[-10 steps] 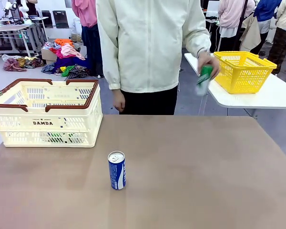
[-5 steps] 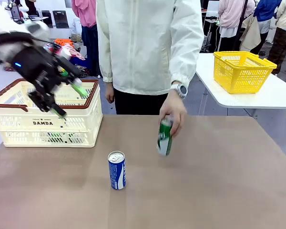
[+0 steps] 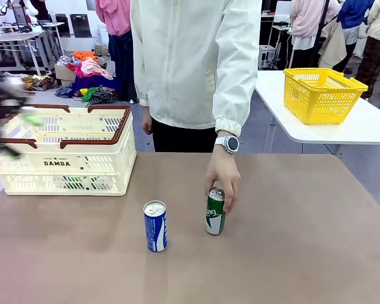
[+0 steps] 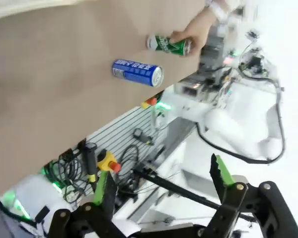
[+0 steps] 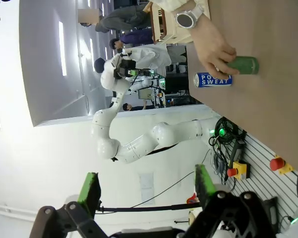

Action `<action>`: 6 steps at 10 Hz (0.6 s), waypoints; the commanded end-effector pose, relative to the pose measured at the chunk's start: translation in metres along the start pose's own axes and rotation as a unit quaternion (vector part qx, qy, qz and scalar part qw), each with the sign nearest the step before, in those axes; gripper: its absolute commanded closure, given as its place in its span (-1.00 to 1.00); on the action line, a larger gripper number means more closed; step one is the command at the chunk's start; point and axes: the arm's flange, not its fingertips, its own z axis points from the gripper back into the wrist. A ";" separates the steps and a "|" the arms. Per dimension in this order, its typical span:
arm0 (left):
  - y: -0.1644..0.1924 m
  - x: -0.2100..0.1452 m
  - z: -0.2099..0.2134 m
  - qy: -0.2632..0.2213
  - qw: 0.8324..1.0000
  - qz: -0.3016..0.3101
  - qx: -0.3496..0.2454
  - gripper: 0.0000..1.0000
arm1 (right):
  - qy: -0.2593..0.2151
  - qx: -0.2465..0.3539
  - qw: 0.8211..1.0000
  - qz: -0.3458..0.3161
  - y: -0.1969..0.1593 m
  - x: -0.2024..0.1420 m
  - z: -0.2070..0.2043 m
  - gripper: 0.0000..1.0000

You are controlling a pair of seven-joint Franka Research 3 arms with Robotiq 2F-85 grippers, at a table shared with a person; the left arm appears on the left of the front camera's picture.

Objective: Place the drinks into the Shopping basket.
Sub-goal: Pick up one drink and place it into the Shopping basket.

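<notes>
My left gripper (image 4: 158, 171) and right gripper (image 5: 146, 173) gape wide, holding nothing. On the table (image 3: 291, 240) a blue-and-white can (image 3: 155, 226) stands upright beside a green can (image 3: 216, 212) (a person's hand (image 3: 223, 177) grips its top). The Shopping basket (image 3: 57, 163) sits at the far left corner.

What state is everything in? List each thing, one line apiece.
blue can: upright on the table, untouched.
green can: upright on the table, person's hand on its top.
Shopping basket: upright at the table's far left; contents unclear.
yellow basket: upright on the side table.
left gripper: open, holding nothing.
right gripper: open, holding nothing.
</notes>
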 end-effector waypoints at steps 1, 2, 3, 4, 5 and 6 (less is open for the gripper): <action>0.057 -0.053 0.050 -0.085 0.994 0.044 -0.057 -1.00 | 0.002 0.005 1.000 -0.008 0.006 -0.001 0.001 -1.00; 0.079 -0.071 0.057 -0.091 0.991 0.041 -0.085 -1.00 | 0.002 0.005 1.000 -0.008 0.006 -0.001 0.001 -1.00; 0.092 -0.079 0.061 -0.114 0.988 0.054 -0.085 -1.00 | 0.002 0.005 1.000 -0.008 0.006 -0.001 0.001 -1.00; 0.091 -0.083 0.058 -0.126 0.988 0.050 -0.080 -1.00 | 0.002 0.005 1.000 -0.008 0.006 -0.001 0.001 -1.00; 0.070 -0.083 0.045 -0.122 0.990 0.021 -0.064 -1.00 | 0.002 0.005 1.000 -0.008 0.006 -0.001 0.001 -1.00; 0.039 -0.081 0.023 -0.136 0.991 0.012 0.007 -1.00 | 0.002 0.005 1.000 -0.008 0.006 -0.001 0.001 -1.00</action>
